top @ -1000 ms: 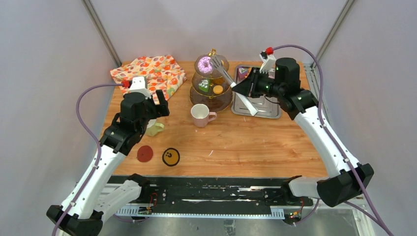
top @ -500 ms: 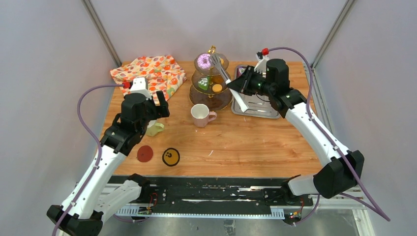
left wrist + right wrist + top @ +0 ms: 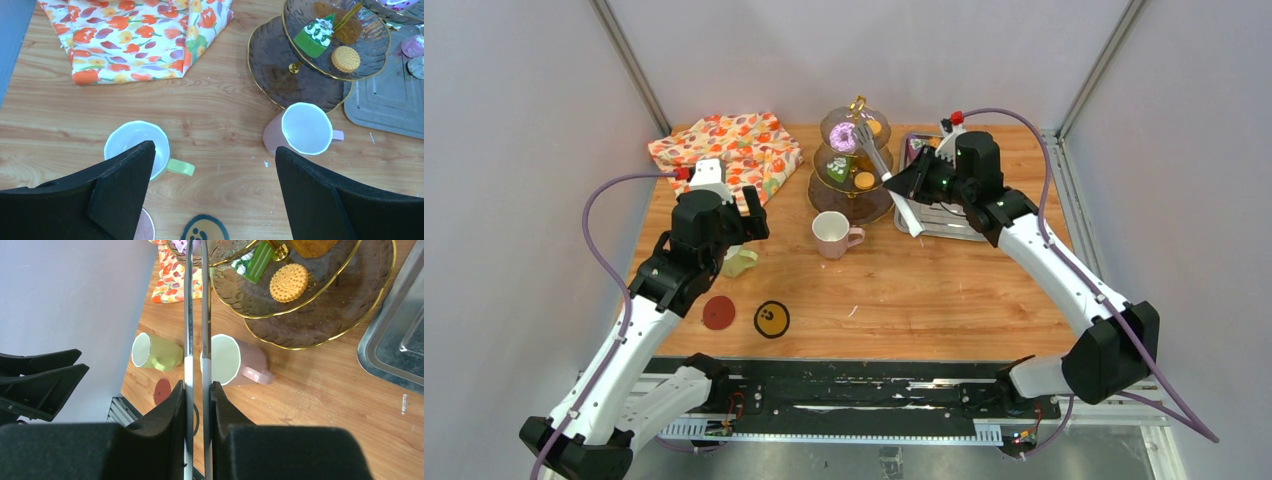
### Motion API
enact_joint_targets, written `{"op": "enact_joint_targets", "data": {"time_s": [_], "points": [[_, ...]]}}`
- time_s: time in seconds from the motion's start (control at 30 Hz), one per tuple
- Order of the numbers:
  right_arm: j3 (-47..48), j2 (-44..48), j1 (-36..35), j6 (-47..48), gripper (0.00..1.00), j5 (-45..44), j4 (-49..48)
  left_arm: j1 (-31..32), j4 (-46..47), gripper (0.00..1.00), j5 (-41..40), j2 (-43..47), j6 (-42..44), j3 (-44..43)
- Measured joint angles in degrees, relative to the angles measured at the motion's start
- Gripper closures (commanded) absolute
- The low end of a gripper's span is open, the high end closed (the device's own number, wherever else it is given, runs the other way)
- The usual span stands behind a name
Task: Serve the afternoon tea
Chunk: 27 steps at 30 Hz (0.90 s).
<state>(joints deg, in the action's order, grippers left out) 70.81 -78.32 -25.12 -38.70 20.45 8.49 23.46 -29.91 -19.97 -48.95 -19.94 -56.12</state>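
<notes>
- Brown-glass three-tier stand (image 3: 280, 75) stands at 12 o'clock on the wooden surface (image 3: 924, 290). It carries a purple doughnut (image 3: 842, 135) on its top tier, and an orange biscuit (image 3: 288, 282) and a green cake (image 3: 315, 37) on the middle tier.
- At 6 o'clock from the stand, just beside its bottom tier, sits the pink mug (image 3: 302, 127). The yellow-green mug (image 3: 157, 352) is at 9 o'clock from it, apart.
- Metal tongs (image 3: 188, 315) are pinched between the closed right fingers (image 3: 175, 400). Their tips reach the top tier by the doughnut; whether they touch it cannot be told.
- Spread wide and holding nothing, the left fingers (image 3: 125, 175) hover above the yellow-green mug.
- Steel tray (image 3: 385, 100) lies at 3 o'clock from the stand, and a flowered cloth (image 3: 729, 150) at 10 o'clock.
</notes>
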Motion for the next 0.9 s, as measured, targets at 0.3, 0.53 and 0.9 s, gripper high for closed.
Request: {"op": "enact_joint_targets", "data": {"time_s": [0.3,0.53,0.9], "points": [[-0.3,0.7,0.0,0.2,0.76,-0.9,0.5,0.0,0.0,0.05,0.0,0.0,0.0,0.0],[-0.3,1.1,0.0,1.0,0.70,-1.1,0.9,0.0,0.0,0.05,0.0,0.1,0.0,0.0],[-0.3,4.5,0.0,3.3,0.68,-2.8,3.6,0.0,0.0,0.05,0.0,0.1,0.0,0.0]]}}
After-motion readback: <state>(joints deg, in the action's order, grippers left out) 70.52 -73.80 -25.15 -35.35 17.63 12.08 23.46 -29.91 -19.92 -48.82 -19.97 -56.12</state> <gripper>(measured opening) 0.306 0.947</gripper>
